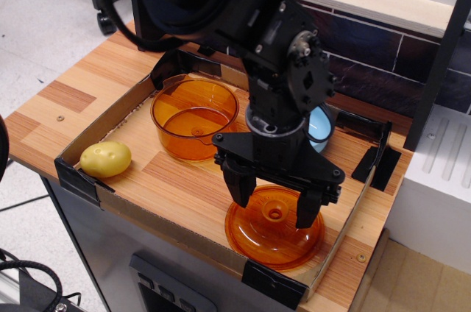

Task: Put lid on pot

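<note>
One gripper (274, 207), jaws spread, straddles the lid (274, 227) knob: grasp step. Next: descend, close, carry to pot (194, 118).

The lid (274, 228) is a round, shallow-domed piece of translucent orange plastic with a small round knob at its centre. It lies flat, knob up, on the wooden tabletop (184, 183) near the front right, its upper part partly hidden. The pot (194, 118) is a round, deep vessel of the same translucent orange plastic, with straight sides and a stepped rim. It stands upright and uncovered towards the back left, well apart from the lid.
</note>
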